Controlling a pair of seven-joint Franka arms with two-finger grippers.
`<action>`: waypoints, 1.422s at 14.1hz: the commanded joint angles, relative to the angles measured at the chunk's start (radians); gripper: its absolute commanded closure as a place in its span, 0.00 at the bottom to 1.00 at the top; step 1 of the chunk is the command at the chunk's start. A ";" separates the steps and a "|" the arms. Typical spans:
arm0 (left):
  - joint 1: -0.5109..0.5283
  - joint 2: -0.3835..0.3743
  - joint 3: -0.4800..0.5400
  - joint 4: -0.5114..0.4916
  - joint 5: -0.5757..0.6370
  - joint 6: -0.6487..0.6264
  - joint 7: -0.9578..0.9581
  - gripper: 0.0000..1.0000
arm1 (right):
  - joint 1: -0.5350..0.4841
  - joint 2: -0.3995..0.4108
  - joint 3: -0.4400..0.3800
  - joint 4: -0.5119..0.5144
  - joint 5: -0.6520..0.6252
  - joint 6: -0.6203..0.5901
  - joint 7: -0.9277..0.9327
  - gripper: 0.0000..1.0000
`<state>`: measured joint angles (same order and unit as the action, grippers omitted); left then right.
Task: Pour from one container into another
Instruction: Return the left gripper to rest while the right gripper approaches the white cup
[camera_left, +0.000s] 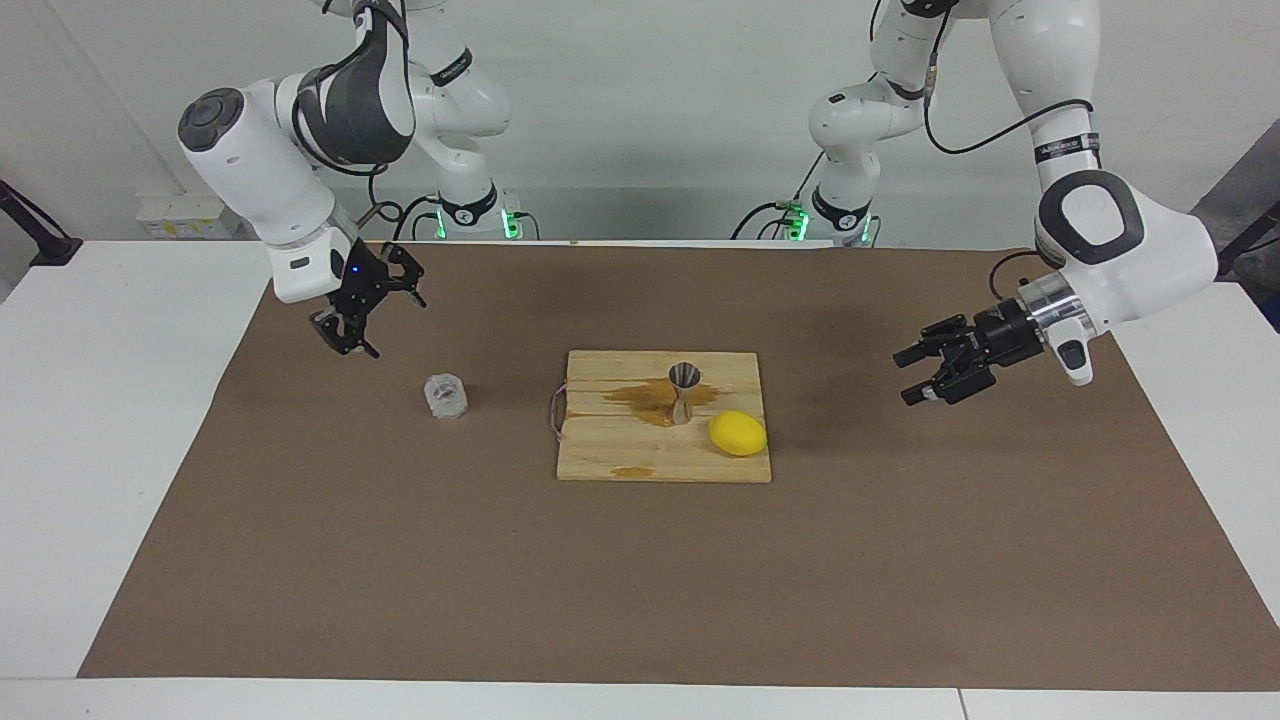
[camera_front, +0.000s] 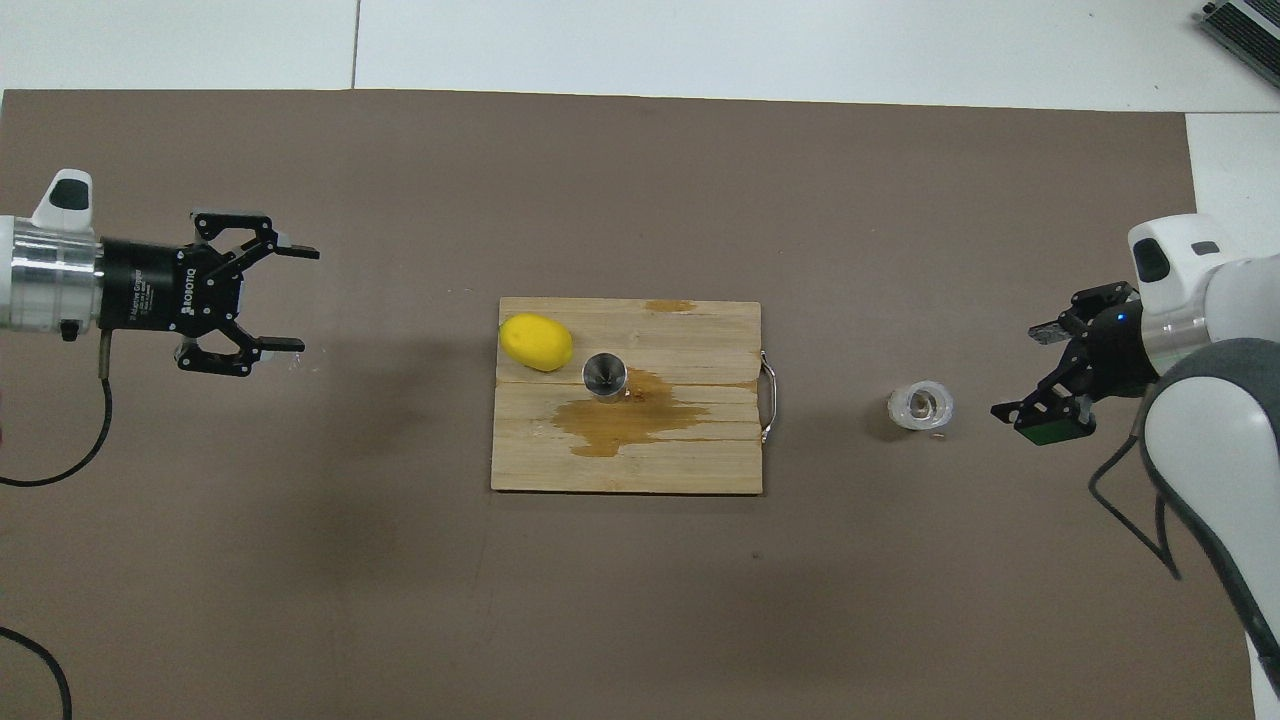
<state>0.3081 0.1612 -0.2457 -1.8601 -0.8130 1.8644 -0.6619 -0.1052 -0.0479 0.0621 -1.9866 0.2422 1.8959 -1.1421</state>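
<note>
Facing view: the glass (camera_left: 446, 396) stands upright on the brown mat (camera_left: 640, 600), off the board (camera_left: 610, 460) toward the right arm's end of the table and well apart from it. The jigger (camera_left: 683, 392) stands upright on the board, at the edge of a brown wet stain (camera_left: 640, 398), with a lemon (camera_left: 737, 433) just beside it, a little farther from the robots.

The right gripper (camera_left: 362, 305) hangs in the air with its fingers spread wide and nothing between them, up above the mat short of the glass, not touching it. The left gripper (camera_left: 935, 372) is also wide open and empty, over the mat off the board's other end, well apart from it; that arm is drawing back from the board.

The glass is probably light but hard and breakable, and its faceted wall should give the pads some bite, though glass can slip under a loose pinch. I would take it across the wall at mid-height, fingers on either side, leaving the rim free for pouring. In the overhead view something small and brownish shows inside the glass (camera_front: 920, 405); how much is in there cannot be told.

The jigger is slim, narrow-waisted and likely easy to knock over. Its mouth is small, and the stain suggests a spill, so any pour wants a slow tilt held close above it.
</note>
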 joint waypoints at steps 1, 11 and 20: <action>0.022 0.024 -0.009 0.079 0.137 -0.034 -0.001 0.00 | -0.039 -0.009 0.007 -0.079 0.087 0.073 -0.176 0.00; 0.020 0.011 -0.009 0.254 0.517 -0.051 0.212 0.00 | -0.079 0.060 0.005 -0.205 0.307 0.230 -0.565 0.00; -0.242 -0.015 0.224 0.360 0.673 -0.096 0.475 0.00 | -0.077 0.131 0.005 -0.282 0.491 0.307 -0.781 0.00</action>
<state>0.1320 0.1584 -0.0648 -1.5153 -0.1958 1.7942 -0.2027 -0.1676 0.0814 0.0596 -2.2503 0.6982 2.1870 -1.8742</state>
